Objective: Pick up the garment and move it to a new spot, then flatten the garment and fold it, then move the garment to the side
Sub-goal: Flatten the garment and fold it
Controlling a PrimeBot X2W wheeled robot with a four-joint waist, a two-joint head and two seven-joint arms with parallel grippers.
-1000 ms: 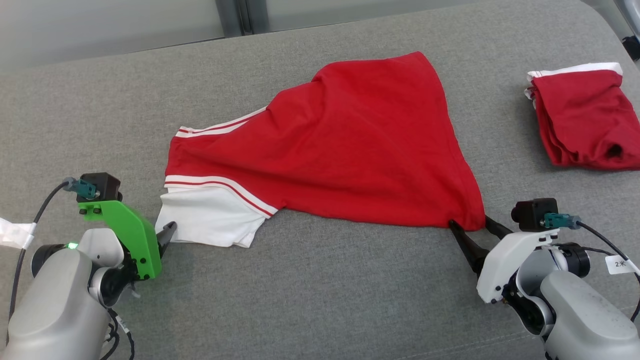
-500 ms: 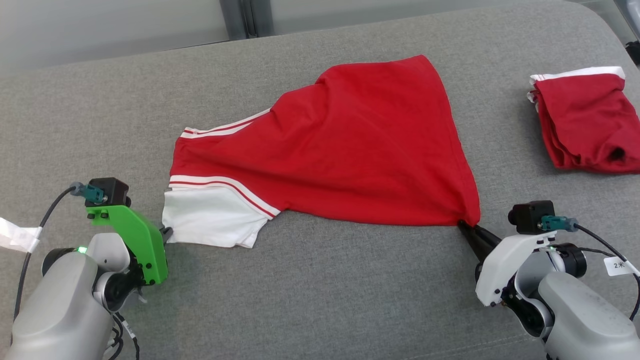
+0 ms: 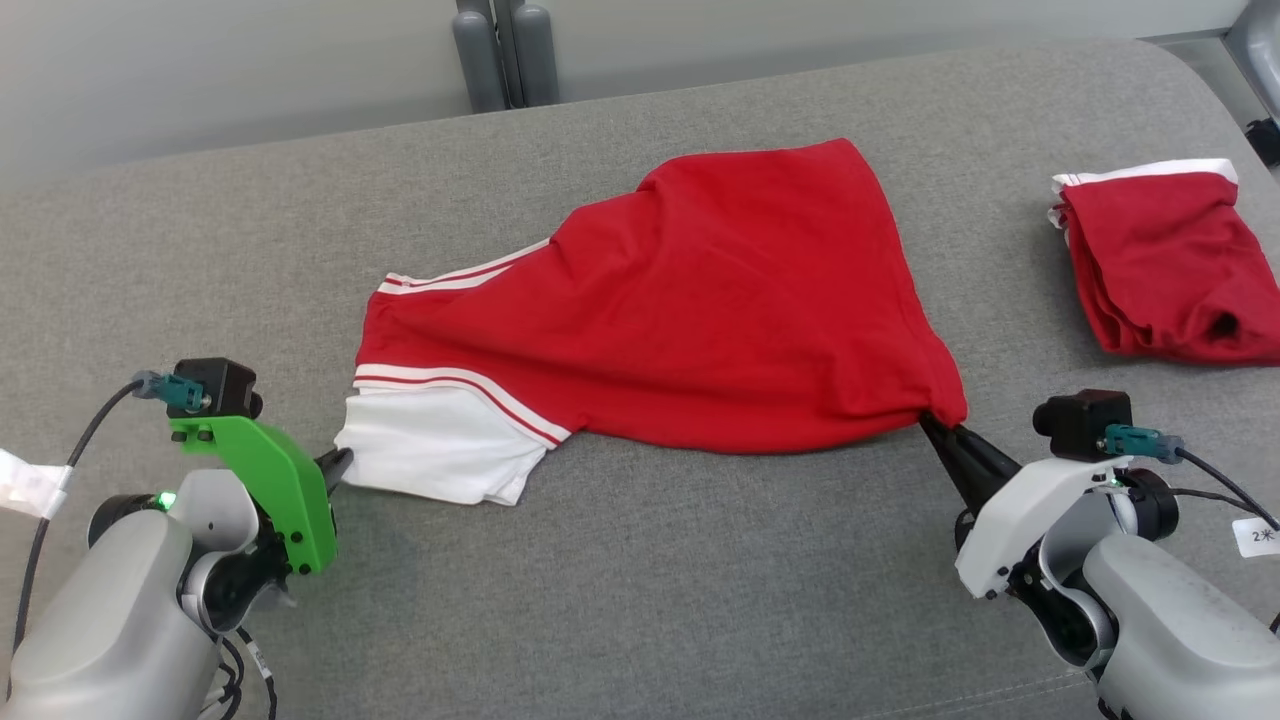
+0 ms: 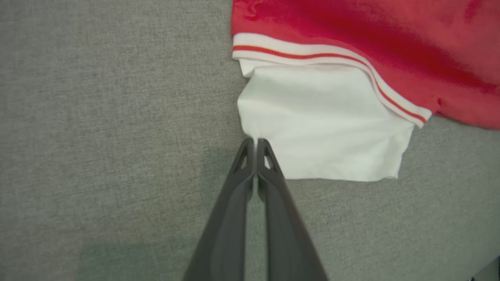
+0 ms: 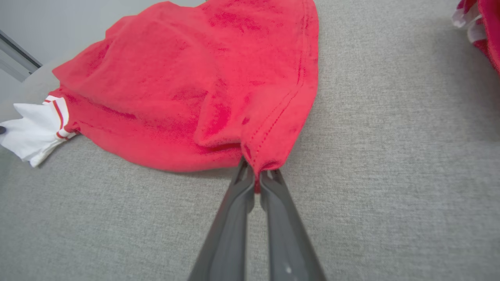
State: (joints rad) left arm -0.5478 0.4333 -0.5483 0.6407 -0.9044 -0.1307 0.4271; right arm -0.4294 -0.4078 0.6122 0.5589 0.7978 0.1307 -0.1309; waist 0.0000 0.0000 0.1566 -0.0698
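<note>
Pinching the garment [image 3: 700, 310] lying mid-way across the bench [image 3: 640, 600], the left jaws clamp its white sleeve [image 4: 324, 128] at 8 o'clock and the right jaws its red corner [image 5: 265, 156] at 4 o'clock, likely so it lifts spread.

Bare grey cushion [image 3: 640, 600] from 4 to 8 o'clock of garment [image 3: 700, 300]; folded red pile [image 3: 1160, 270] blocks 3 o'clock.

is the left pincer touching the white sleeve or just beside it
Touching. The left wrist view shows the left pincer shut on the white sleeve, cloth pinched between its tips.
</note>
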